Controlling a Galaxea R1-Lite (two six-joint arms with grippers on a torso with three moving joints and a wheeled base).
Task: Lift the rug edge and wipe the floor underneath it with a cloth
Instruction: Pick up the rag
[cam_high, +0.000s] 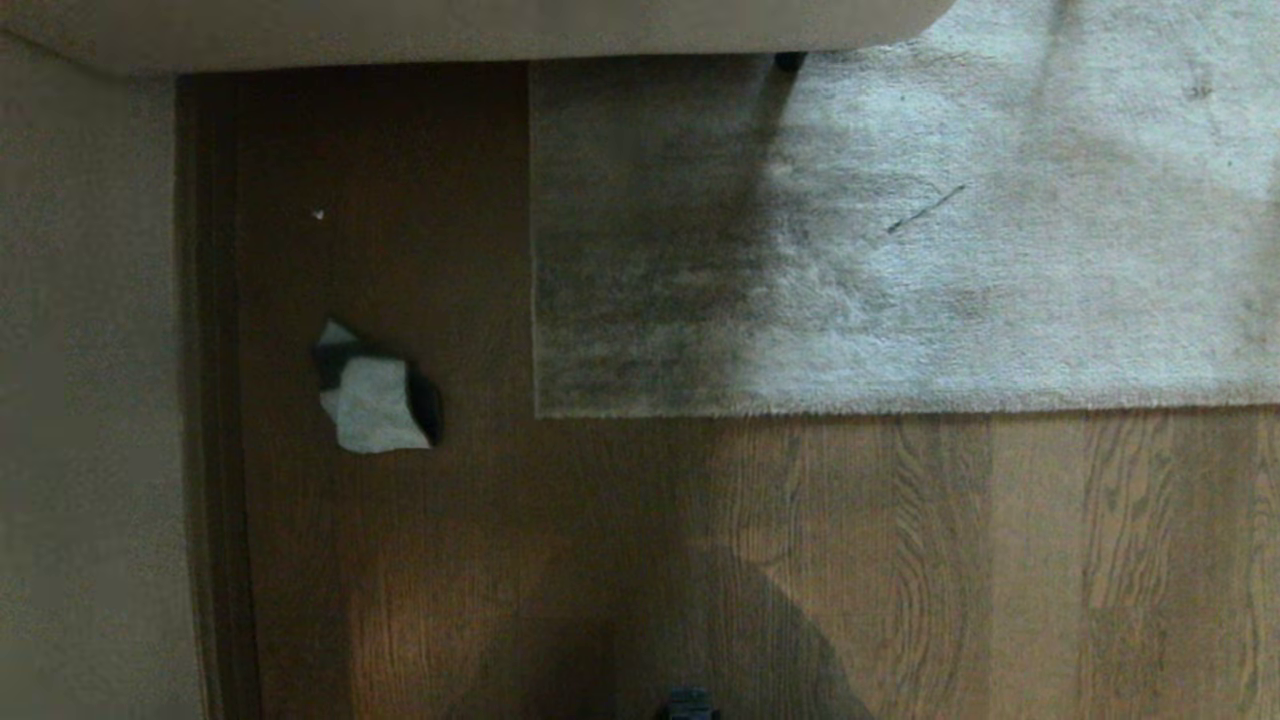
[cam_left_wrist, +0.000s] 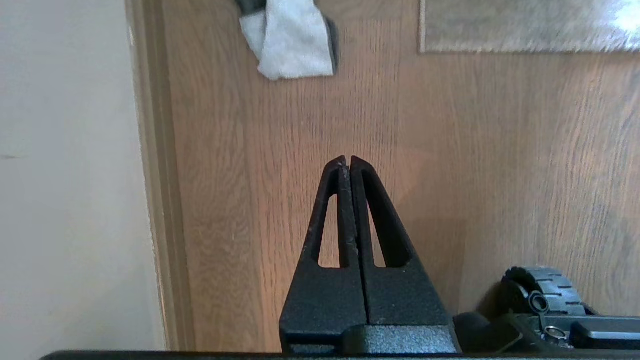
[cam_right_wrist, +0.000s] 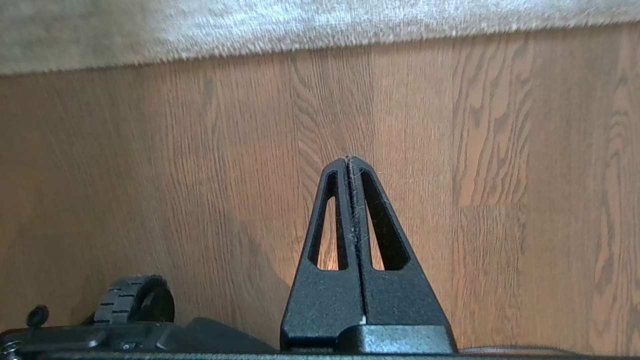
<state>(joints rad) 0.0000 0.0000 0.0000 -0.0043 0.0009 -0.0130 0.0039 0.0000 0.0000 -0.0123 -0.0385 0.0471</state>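
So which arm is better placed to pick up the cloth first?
Probably left. The cloth lies on the floor on the robot's left, ahead of the shut left gripper. The shut right gripper faces only bare floor and the rug edge.

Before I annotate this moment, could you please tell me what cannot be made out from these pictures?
- Floor under the rug edge: hidden in every view by the rug lying flat.
- Cloth: top cut off by the left wrist view's edge; its dark underside unreadable in the head view.
- Pale furniture: cropped by the head view's top.
- Dark streak on the rug: too small to identify.
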